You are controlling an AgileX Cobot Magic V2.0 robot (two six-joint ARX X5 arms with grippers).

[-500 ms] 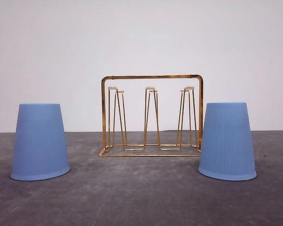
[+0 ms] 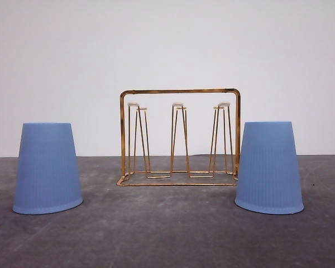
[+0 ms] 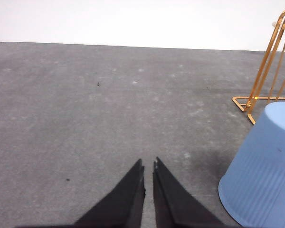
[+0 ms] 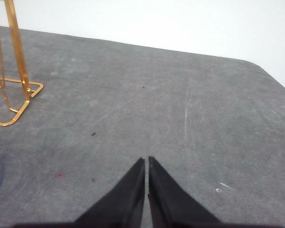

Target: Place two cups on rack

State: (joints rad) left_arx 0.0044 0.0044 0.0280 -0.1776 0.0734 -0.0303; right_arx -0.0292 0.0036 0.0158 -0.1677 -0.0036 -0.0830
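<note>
Nothing is moved since a moment ago: both cups stand inverted beside the rack, ungrasped, with the left gripper and right gripper closed on nothing.

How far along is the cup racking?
Nothing done: both cups, left and right, stand upside down on the table flanking the rack, whose prongs are bare. Nothing in hand: left pincer and right pincer are shut, empty. Both placements remain.

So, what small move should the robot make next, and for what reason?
Probably open the left gripper and move it toward the left cup. Both cups stand upside down on the table, apart from the rack, whose prongs are bare. Both grippers are shut and hold nothing.
</note>
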